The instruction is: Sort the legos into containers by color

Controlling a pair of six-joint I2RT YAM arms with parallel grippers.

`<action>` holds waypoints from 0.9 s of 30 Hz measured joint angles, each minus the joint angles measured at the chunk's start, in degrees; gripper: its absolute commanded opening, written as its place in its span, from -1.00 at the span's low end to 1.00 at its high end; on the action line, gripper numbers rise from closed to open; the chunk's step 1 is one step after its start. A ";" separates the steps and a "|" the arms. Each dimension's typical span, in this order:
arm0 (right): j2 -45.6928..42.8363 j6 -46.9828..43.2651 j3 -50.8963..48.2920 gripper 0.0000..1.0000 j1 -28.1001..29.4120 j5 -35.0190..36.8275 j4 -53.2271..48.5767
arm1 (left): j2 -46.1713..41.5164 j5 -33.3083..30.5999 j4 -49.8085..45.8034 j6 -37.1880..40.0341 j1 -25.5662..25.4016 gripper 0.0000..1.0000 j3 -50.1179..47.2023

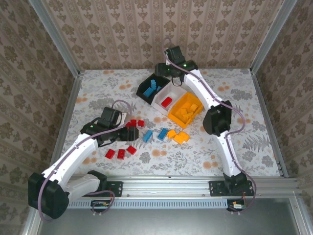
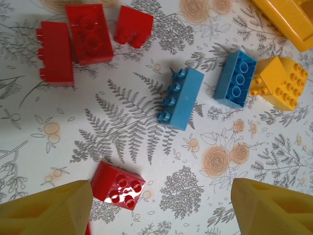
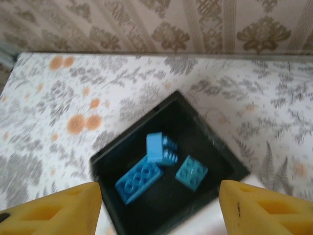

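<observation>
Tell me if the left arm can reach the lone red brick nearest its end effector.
Probably yes: the left end effector is open above the table, and the red brick lies uncovered just inside one finger.

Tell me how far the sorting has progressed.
Done: three blue bricks in the black bin, one red brick in the white bin, orange bricks in the orange bin. In hand: nothing; left pincer and right pincer open. Remaining: loose reds, loose blues, loose oranges on the table.

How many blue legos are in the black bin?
3: long brick lower left, tilted brick centre, square brick right; the black bin's near corner is cut off.
</observation>
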 measured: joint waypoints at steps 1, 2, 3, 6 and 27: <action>-3.26 -0.09 -3.28 0.35 0.31 -0.33 -0.50 | 0.39 -0.17 0.17 0.00 -0.57 0.52 0.17; -6.69 -0.20 -6.73 0.36 0.70 -0.70 -0.87 | 0.98 -0.35 0.37 0.02 -1.14 0.52 0.39; -10.95 -0.28 -10.82 0.36 1.20 -1.29 -1.60 | 1.62 -0.63 0.70 0.02 -1.60 0.52 0.55; -22.23 -0.37 -21.92 0.37 2.93 -2.12 -3.23 | 4.00 -1.36 1.60 0.11 -2.49 0.52 0.85; -66.58 9.84 -86.88 0.38 5.84 -4.42 -0.90 | 32.06 -6.58 4.26 9.18 -11.50 0.33 12.79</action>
